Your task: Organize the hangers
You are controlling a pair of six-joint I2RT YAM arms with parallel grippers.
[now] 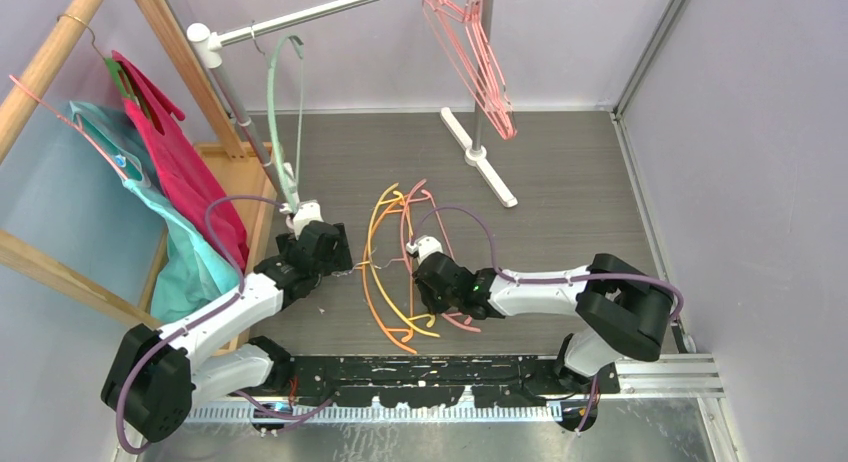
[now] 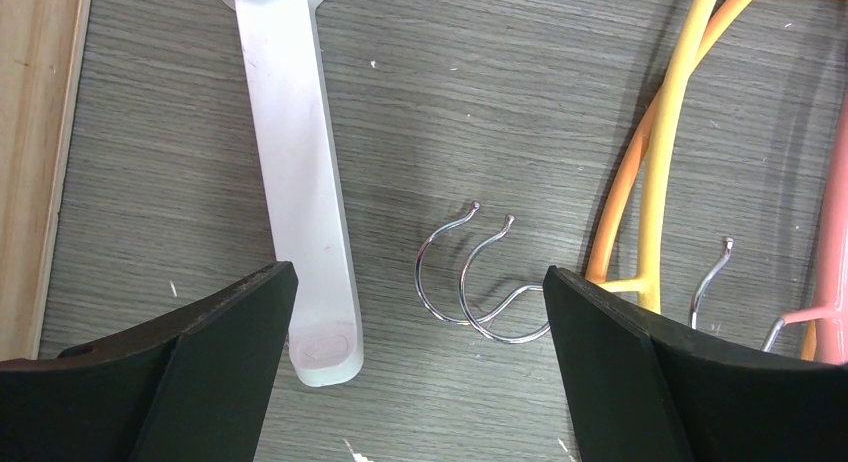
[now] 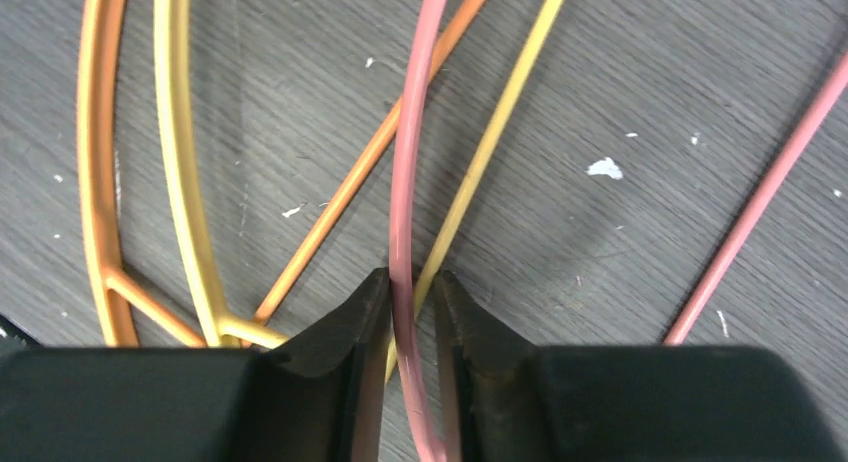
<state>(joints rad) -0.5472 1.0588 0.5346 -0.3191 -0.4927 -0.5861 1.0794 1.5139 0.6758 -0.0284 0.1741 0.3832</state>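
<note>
Pink plastic-coated wire runs straight between the jaws of the right gripper [image 3: 410, 292], which are still closing on this pink hanger [image 3: 405, 182], one pad at each side of its rod. It lies in a loose heap on the grey wood-grain worktop [image 1: 580, 182], crossing a thin orange hanger [image 3: 340, 192] and a yellow hanger [image 3: 175, 162] whose curved arms sweep past on the left of the right wrist view. The left gripper [image 2: 420, 282] hovers low over the worktop with its jaws spread wide and nothing between them; below it lie two metal hooks [image 2: 470, 272] side by side, just beside the white rack foot [image 2: 300, 162]. From above, a pale green hanger [image 1: 283, 112] hangs on the metal rail [image 1: 320, 14] just over the left arm, and a bunch of pink hangers [image 1: 480, 72] hangs near the rail's far right end. A magenta garment [image 1: 175, 162] and a teal garment [image 1: 170, 232] hang at the left.
</note>
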